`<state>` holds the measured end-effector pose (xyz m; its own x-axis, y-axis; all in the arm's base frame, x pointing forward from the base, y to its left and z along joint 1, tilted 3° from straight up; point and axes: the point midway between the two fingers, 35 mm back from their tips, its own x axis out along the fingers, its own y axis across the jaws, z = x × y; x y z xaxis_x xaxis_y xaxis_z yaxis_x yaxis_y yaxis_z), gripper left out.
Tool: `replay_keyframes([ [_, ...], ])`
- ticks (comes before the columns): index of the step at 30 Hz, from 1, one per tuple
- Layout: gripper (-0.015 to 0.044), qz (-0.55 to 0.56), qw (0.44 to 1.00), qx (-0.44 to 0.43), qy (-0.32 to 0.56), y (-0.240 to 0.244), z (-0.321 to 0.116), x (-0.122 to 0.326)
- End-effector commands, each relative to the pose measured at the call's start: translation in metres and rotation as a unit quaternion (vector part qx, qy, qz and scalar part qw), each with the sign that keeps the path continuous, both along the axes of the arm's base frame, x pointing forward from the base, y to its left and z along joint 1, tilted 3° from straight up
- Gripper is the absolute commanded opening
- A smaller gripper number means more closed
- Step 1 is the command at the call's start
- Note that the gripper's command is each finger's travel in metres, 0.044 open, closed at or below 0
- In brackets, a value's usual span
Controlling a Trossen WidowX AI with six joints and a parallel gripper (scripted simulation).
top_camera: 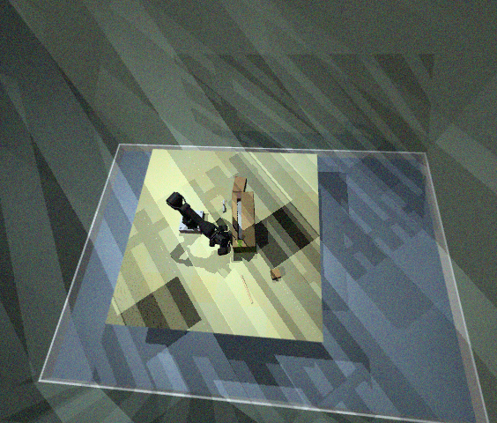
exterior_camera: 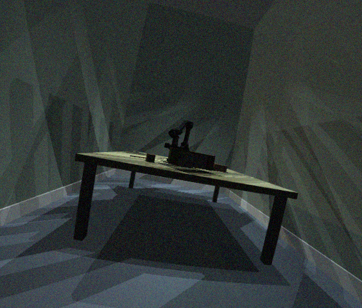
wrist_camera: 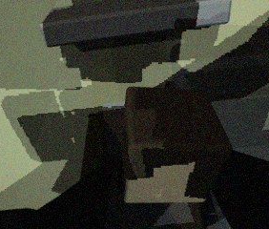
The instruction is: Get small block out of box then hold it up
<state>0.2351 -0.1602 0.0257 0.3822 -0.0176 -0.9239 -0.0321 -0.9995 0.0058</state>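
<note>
The brown box [top_camera: 248,218] [exterior_camera: 194,159] stands on the table [top_camera: 285,318] [exterior_camera: 257,183], with a pale shelf strip [top_camera: 240,213] along its open-looking side and a green patch [top_camera: 240,242] at its near end. My gripper [top_camera: 224,249] [wrist_camera: 161,158] is low beside that near end, on the arm's side of the box. It is shut on the small block [wrist_camera: 173,124], which looks dark reddish brown between the black fingers in the wrist view. The block cannot be made out in the top and exterior views. Whether it touches the table is unclear.
A brown piece [top_camera: 240,183] [exterior_camera: 220,167] stands past the box's far end. A small brown cube [top_camera: 276,273] [exterior_camera: 150,158] and a thin reddish stick [top_camera: 247,289] lie off the near end. A small grey item [top_camera: 224,206] lies between arm base [top_camera: 190,229] and box.
</note>
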Motion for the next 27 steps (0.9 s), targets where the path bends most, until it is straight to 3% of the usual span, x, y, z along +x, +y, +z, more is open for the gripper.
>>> replay_keyframes([
  [1,0.0000,-0.006,1.000,0.002,0.001,0.000,0.007,0.000],
  [21,0.0000,-0.295,0.955,-0.009,-0.038,-0.006,0.100,-0.024],
  [27,0.0000,-0.316,0.948,-0.009,-0.044,-0.005,0.106,-0.028],
])
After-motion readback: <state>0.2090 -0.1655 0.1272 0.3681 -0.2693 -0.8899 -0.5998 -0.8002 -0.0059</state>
